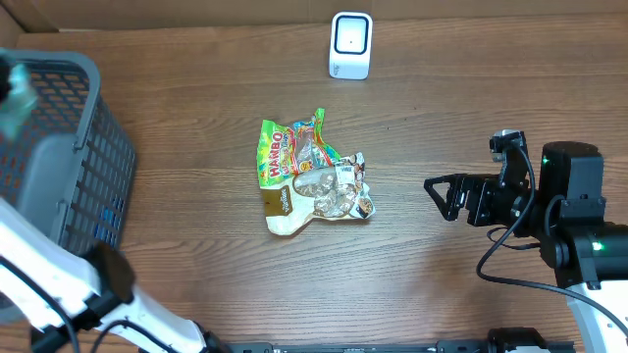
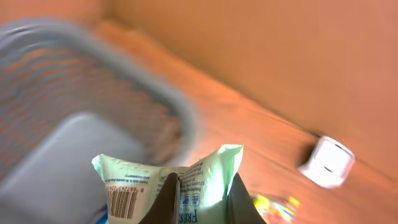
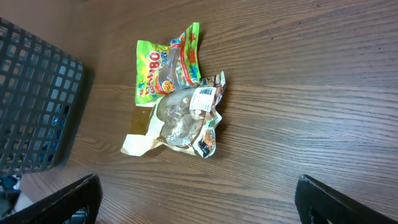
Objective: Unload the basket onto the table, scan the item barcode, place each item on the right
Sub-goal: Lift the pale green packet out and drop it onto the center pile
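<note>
**Fig.** The left pincer [image 2: 203,198] is pressed together on the lower edge of a pale green packet [image 2: 214,168]. The packet stands up between its fingers, above the grey basket [image 2: 59,74]. The right pincer [image 1: 439,198] is spread wide and empty, well above the bench [image 1: 442,108].

We judge the step in hand to be the carry to the bags on the bench, not yet to the white scanner [image 2: 328,163], which stands ahead and to the right of the left pincer, well apart from it. To do it well, we first lift clear of the basket rim beneath the pincer. For the scan afterwards, we turn the packet so that its barcode [image 2: 122,202], printed to the left of the fingers, squarely faces the scanner window. The film looks soft and folds at the grip, so we hold the barcode panel flat and unshaded and present it slowly. The pinch sits beside the code, not on it, and we would leave it there.

Count, largest to smallest:
- One bench.
- One basket.
- Two arms, each with one pincer.
- Three packets, as far as we can tell. One is held. A green Haribo bag [image 1: 285,147] and a clear bag [image 1: 329,191] overlap each other, lying ahead of the right pincer and well apart from it.
- One scanner.
</note>
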